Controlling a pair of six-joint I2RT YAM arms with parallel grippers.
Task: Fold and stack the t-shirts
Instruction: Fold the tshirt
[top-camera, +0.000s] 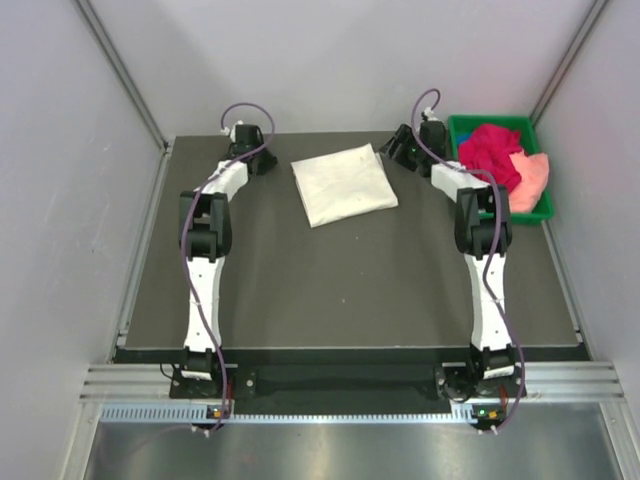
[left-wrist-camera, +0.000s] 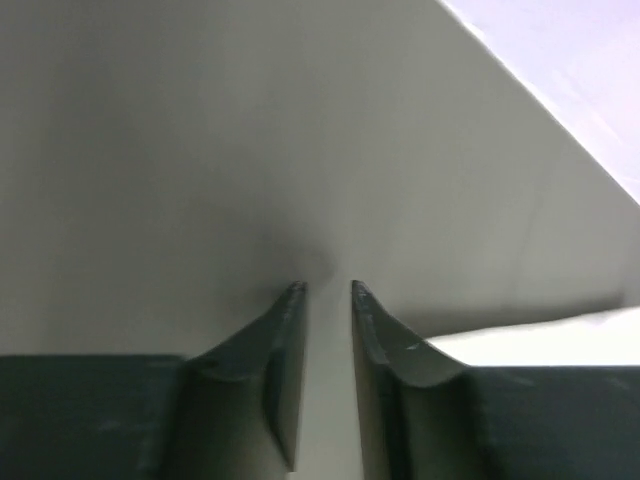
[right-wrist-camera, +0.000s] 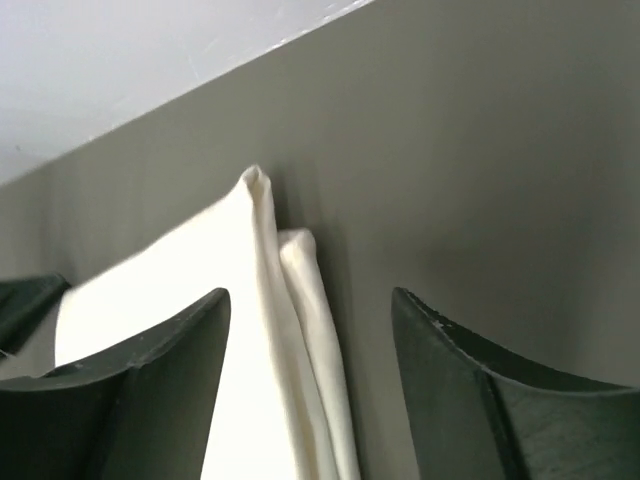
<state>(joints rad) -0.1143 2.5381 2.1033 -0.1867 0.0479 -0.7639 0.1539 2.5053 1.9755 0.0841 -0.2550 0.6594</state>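
Note:
A cream-white t-shirt (top-camera: 343, 184) lies folded into a flat square at the far middle of the table. A magenta-red t-shirt (top-camera: 492, 150) and a peach-pink t-shirt (top-camera: 531, 177) sit crumpled in the green tray (top-camera: 470, 124) at the far right. My left gripper (top-camera: 262, 160) rests low beside the folded shirt's left corner. In the left wrist view the left gripper (left-wrist-camera: 326, 290) has its jaws slightly apart with nothing between them. My right gripper (top-camera: 398, 152) is at the shirt's right corner. It stands wide open (right-wrist-camera: 310, 297) astride the cream shirt's folded edge (right-wrist-camera: 300, 300).
The dark table mat (top-camera: 350, 280) stretches toward the arm bases. White enclosure walls (top-camera: 330, 60) stand close behind both grippers. The tray sits right beside the right arm's elbow (top-camera: 480, 215).

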